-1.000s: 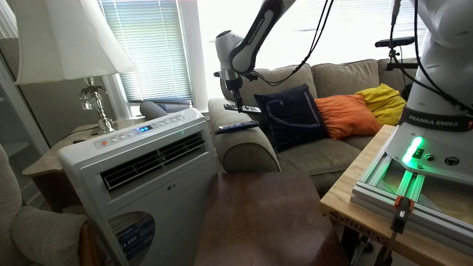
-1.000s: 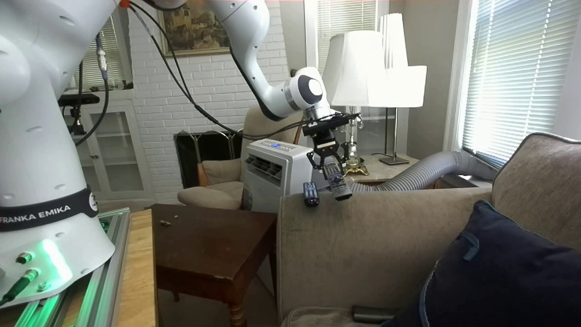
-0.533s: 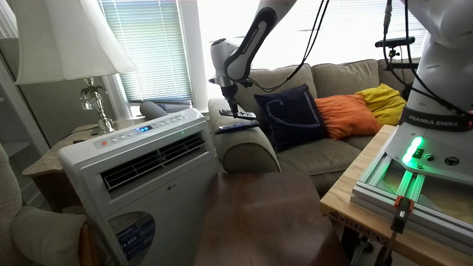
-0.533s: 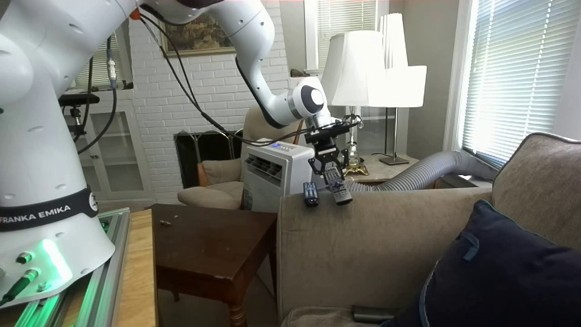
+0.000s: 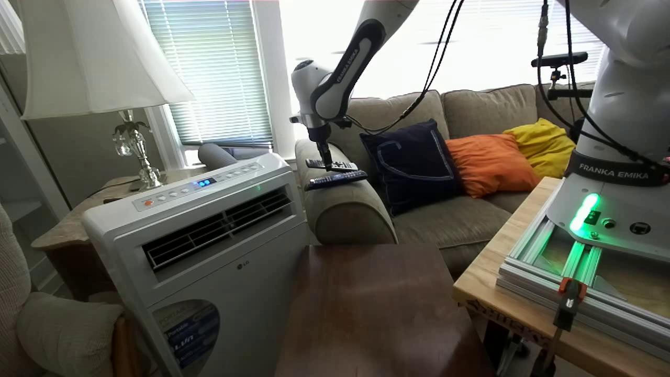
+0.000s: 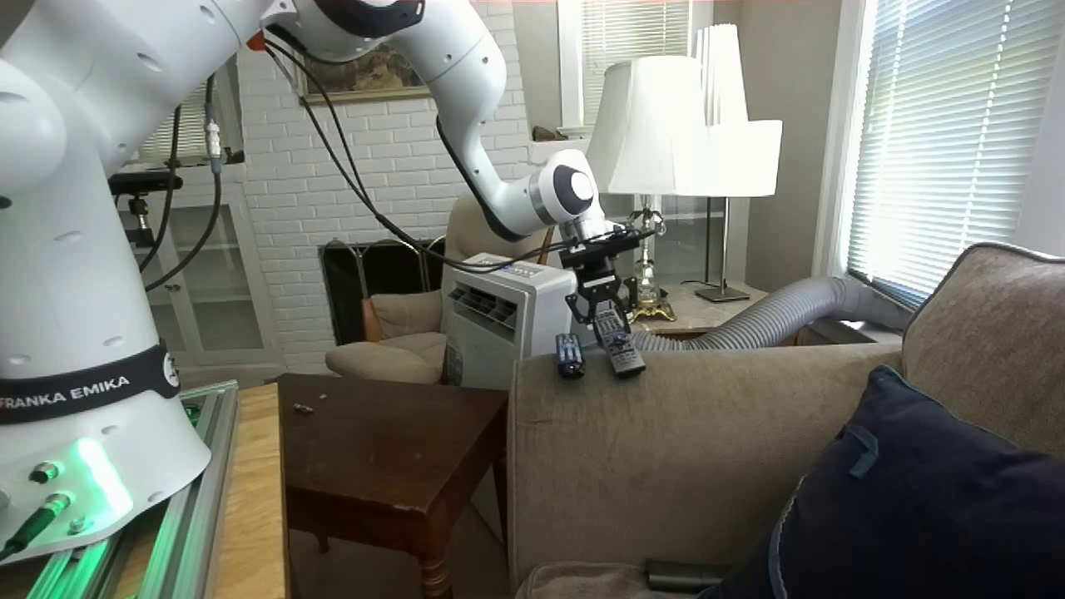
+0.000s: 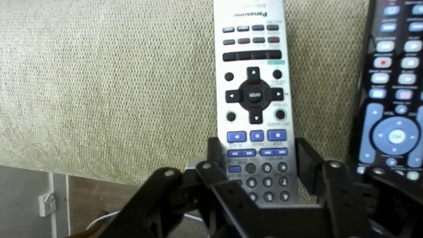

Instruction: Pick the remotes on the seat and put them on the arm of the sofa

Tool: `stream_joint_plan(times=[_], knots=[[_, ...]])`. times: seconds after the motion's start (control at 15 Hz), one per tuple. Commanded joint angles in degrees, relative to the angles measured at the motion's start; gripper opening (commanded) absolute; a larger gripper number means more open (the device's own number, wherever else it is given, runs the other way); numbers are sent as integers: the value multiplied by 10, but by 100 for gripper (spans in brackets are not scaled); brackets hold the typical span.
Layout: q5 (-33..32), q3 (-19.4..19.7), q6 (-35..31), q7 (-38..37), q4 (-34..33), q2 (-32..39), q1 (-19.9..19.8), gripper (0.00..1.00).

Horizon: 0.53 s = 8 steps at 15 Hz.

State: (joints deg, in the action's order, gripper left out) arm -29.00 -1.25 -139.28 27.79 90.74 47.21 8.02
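Note:
A silver-topped remote [image 7: 254, 109] is between the fingers of my gripper [image 7: 257, 148], which press on both its sides. It also shows in both exterior views [image 5: 344, 166] [image 6: 620, 345], at the top of the sofa's arm [image 6: 666, 416]; whether it rests there fully is hard to tell. A dark remote [image 7: 390, 99] lies beside it on the sofa's arm, apart from it, and shows in both exterior views [image 5: 336, 180] [image 6: 570, 356]. A dark bar like a remote [image 6: 684, 576] lies on the seat [image 6: 574, 580], partly cut off by the frame's bottom edge and near the navy pillow.
A navy pillow [image 5: 413, 165] leans by the sofa's arm, with orange [image 5: 492, 165] and yellow [image 5: 544, 146] things beyond. A white air conditioner [image 5: 246, 293] and a brown wooden table [image 5: 377, 309] stand close to the sofa's arm. A lamp [image 5: 94, 57] stands behind.
My gripper has moved down with the silver-topped remote, which is now lower, at the top of the sofa's arm and nearer the dark remote. The dark remote and the bar on the seat stayed put.

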Motion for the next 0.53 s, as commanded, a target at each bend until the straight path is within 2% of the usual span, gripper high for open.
stream_joint_plan(times=[0.0, 0.47], knots=[[-3, 6, 27, -3, -40, 22, 8, 32], [-8, 16, 45, -8, -71, 44, 16, 32]])
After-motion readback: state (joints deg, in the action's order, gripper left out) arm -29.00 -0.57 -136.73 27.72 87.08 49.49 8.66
